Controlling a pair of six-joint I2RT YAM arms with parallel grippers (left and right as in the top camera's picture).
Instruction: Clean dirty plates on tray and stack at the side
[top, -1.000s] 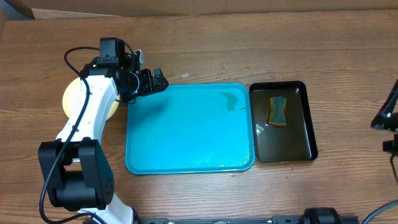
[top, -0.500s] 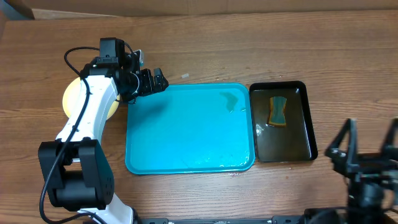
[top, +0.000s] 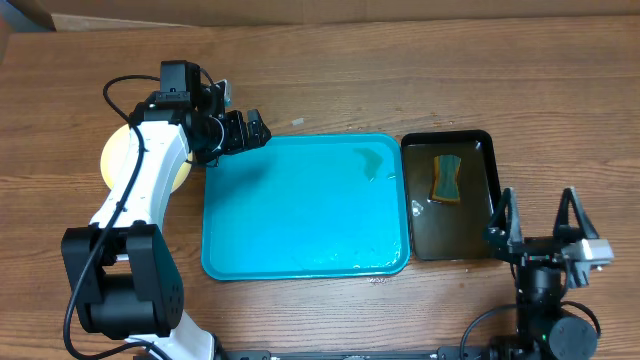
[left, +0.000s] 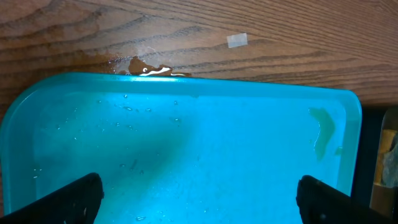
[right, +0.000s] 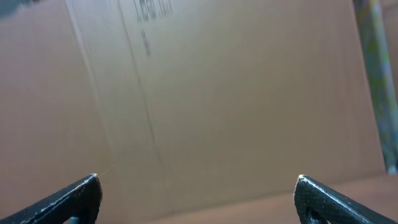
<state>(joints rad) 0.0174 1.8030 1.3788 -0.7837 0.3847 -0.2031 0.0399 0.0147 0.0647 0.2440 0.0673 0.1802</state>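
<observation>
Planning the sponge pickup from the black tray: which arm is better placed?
Right. The right gripper, open, sits beside the black tray holding the sponge. The left gripper, also open, hovers at the blue tray's far left corner, the whole tray between it and the sponge.

The wooden table (top: 400, 80) carries the turquoise tray (top: 300, 215) at its middle, a black tray (top: 470, 225) just beside it on the right. A pale yellow plate (top: 115, 160) lies left of the turquoise tray. A small brown puddle (left: 146, 66) touches that tray's far rim.

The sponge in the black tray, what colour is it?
The sponge is teal with yellow-orange edges; the overhead view shows it best.
</observation>
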